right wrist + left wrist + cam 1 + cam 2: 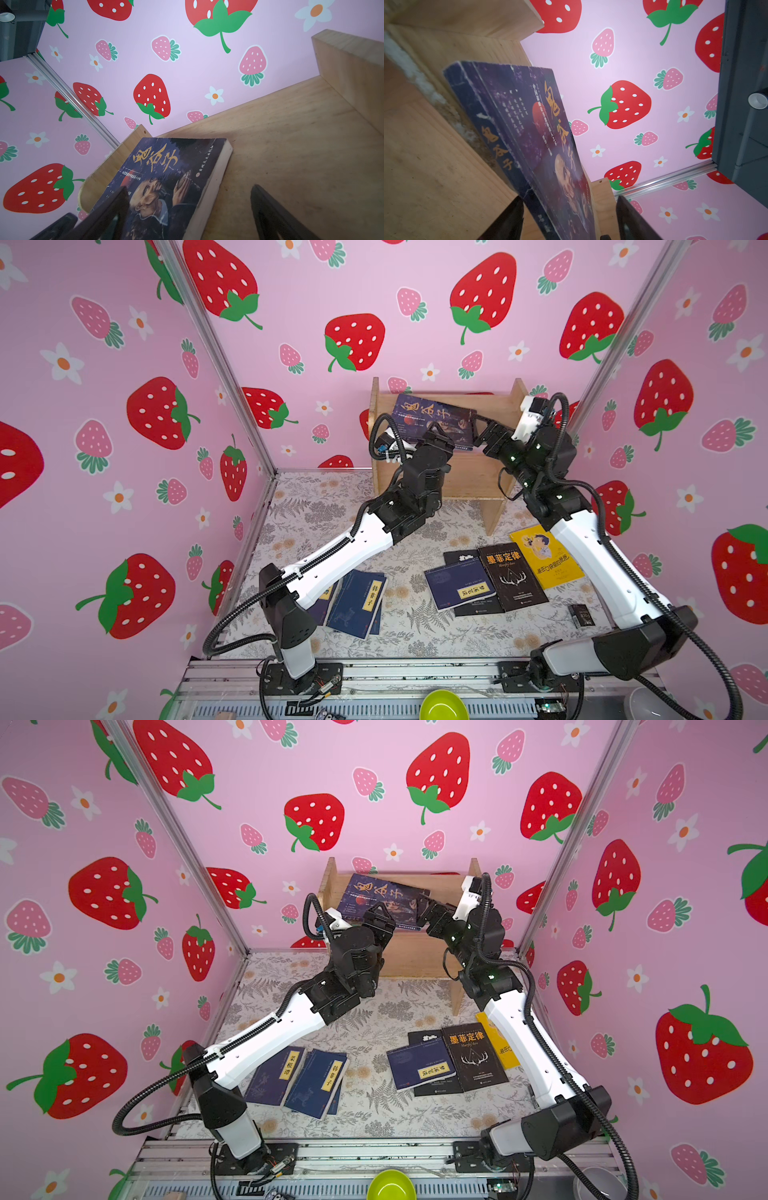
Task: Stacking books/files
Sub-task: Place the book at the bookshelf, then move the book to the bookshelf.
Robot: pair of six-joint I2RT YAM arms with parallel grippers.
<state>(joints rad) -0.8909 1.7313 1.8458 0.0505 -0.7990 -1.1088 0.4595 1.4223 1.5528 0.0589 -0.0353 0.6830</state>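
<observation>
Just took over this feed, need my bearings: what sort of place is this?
Probably a staged robot test booth, not a home: strawberry-print panels on aluminium posts, a wooden shelf on a floral-covered table, arms bolted to a rail.

Loose paperbacks (513,576) on floral tabletop (415,639)

Two robot arms lean in from their bases until their wrists almost meet. The white-shelled, black-jointed left arm (345,547) climbs on a long slant, elbow bent, wrist raised and turned away from the camera head. Its black parallel-jaw left gripper (436,429) has its jaws parted; the left wrist view shows its dark fingers (508,220) standing apart. The matching white-and-black right arm (590,556) rises steeply, then folds inward at the elbow. Its black right gripper (478,427) points toward the left one, with its fingers (110,209) spread wide.
</observation>
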